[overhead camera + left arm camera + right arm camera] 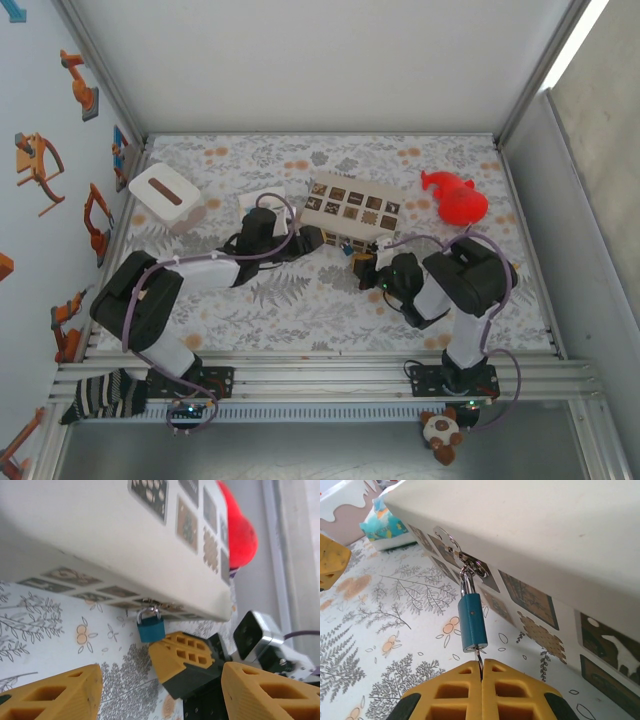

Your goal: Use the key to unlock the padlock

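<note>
Padlock (472, 622) hangs from hasp (470, 562) on box (545, 540), at box's 6 o'clock in the top view. Right end effector (481, 669) clenched on key (479, 658), blade entering keyway from 6 o'clock. Left end effector (161, 672) released, fingers spread, near box's 8 o'clock corner. Step: key seated, not yet turned; shackle looks shut. Next, probably: wrist roll with a firm pinch, no sideways pull.

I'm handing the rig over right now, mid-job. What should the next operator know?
The right pincer is shut on the key, its blade entering the padlock from below.
The left pincer is open, holding nothing, near the left end of the box.
The padlock hangs from the box's hasp, shackle closed.
Done: key gripped and at the keyhole.
To do: turn it, pull the shackle open.
</note>
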`<state>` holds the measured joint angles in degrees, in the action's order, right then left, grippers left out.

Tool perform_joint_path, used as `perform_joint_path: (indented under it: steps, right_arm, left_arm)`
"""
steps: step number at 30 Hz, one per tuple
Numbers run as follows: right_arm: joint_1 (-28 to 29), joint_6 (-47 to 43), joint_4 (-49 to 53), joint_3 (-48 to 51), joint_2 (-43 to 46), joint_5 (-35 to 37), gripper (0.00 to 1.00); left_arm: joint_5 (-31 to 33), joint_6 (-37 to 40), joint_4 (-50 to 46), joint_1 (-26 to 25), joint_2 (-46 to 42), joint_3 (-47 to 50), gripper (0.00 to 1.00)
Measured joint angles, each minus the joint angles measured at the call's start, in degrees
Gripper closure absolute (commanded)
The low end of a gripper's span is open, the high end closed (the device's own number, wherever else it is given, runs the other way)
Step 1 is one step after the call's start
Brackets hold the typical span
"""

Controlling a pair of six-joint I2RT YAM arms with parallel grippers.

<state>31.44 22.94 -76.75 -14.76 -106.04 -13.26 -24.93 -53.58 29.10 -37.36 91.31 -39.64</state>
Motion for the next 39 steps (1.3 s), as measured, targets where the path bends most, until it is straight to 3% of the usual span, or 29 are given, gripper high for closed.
perform_joint_path:
  steps: [6,16,39]
  right_arm:
    - [0.09,3.72,5.97,0.0,5.03,-0.31,1.0]
    - [2.51,9.75,26.6,-5.27,14.88,-0.37,1.0]
    - [4.39,18.51,34.58,-8.37,15.87,-0.42,1.0]
  left_arm:
    - [-1.01,-4.57,7.39,1.05,0.35,3.67,0.41]
    - [-1.73,-11.43,20.06,1.01,6.45,7.1,0.47]
    - [1.7,-21.35,35.04,-3.69,16.87,8.44,0.5]
